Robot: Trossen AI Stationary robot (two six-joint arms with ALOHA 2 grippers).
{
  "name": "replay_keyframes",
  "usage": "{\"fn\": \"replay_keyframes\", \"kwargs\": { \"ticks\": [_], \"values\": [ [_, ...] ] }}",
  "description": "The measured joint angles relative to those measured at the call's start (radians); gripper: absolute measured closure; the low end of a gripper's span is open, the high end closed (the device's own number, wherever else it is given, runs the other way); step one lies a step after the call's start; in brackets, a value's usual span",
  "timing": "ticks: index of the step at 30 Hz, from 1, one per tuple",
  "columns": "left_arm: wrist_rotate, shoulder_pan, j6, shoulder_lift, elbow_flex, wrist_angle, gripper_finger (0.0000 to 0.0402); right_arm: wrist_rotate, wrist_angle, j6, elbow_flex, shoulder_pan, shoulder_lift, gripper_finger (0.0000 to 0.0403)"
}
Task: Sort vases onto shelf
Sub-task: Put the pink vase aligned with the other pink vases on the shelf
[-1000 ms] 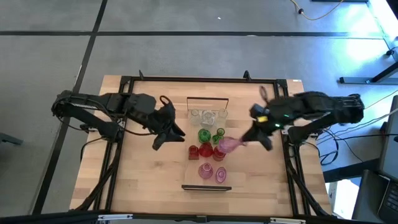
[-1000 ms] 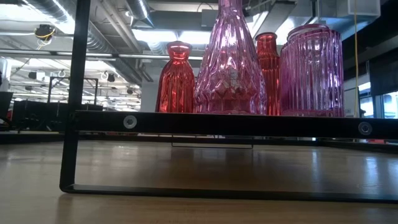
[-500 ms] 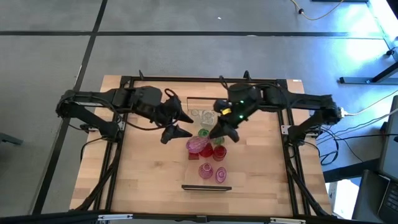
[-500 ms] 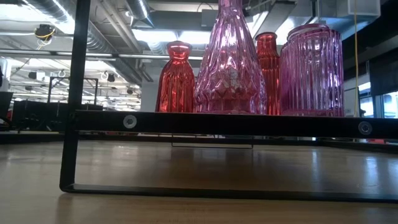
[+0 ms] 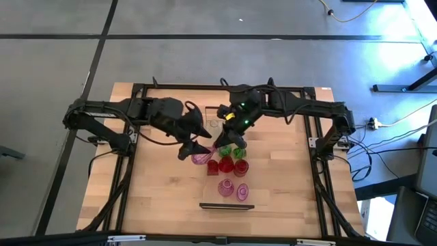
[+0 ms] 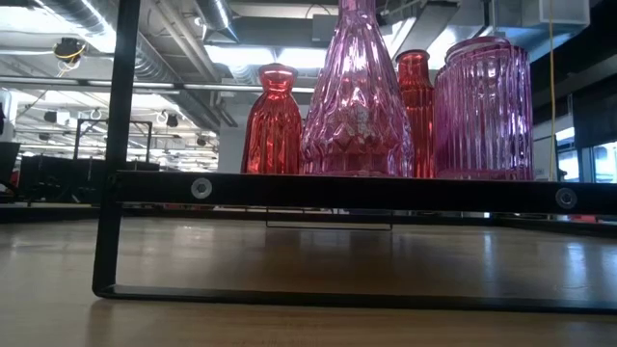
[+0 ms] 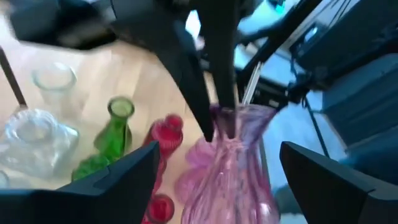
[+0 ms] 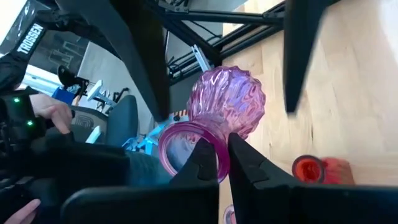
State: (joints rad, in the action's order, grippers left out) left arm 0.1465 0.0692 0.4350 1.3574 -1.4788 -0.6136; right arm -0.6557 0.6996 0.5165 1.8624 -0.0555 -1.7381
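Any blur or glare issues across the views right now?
Left wrist view: motion-blurred, the pink vase and the far gripper's fingers smeared. Right wrist view: near fingers soft, vase fairly sharp. High view: blue glare at the upper right floor. Low view: sharp, backlit by ceiling lights.

From above, the dark arms are covering the far part of the shelf [image 5: 227, 204], and the clear vases [image 5: 217, 125] there are showing only in slivers. The pink vase [image 5: 200, 158] is sitting partly under the left gripper [image 5: 194, 142], so its shape is staying unclear. At table height, the tall pink bottle [image 6: 357, 92] is running off the top edge, its neck cut away, and the ribbed pink jar [image 6: 482, 108] is hiding part of the red bottle [image 6: 415, 111] behind it. In the left wrist view everything is blurring.
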Motion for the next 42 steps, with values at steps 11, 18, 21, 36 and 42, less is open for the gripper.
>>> {"fn": "replay_keyframes", "kwargs": {
  "ticks": [11,18,21,36,42],
  "values": [
    [0.092,-0.002,0.052,0.081,0.000,-0.023,0.0075,-0.018,-0.040,-0.004,0.015,0.000,-0.021,0.0403],
    [0.108,-0.038,0.069,0.080,-0.004,-0.027,0.0076,-0.033,0.003,-0.013,0.015,-0.005,-0.030,0.0403],
    [0.112,-0.050,0.067,0.080,-0.014,-0.008,0.0080,-0.037,0.009,-0.021,0.015,-0.005,-0.042,0.0403],
    [0.151,-0.053,0.082,0.084,-0.015,-0.003,0.0160,-0.060,0.002,-0.034,0.015,-0.012,-0.047,0.0403],
    [0.169,-0.053,0.079,0.084,-0.016,-0.003,0.0188,-0.089,-0.030,-0.046,0.015,-0.013,-0.047,0.0403]
  ]
}}
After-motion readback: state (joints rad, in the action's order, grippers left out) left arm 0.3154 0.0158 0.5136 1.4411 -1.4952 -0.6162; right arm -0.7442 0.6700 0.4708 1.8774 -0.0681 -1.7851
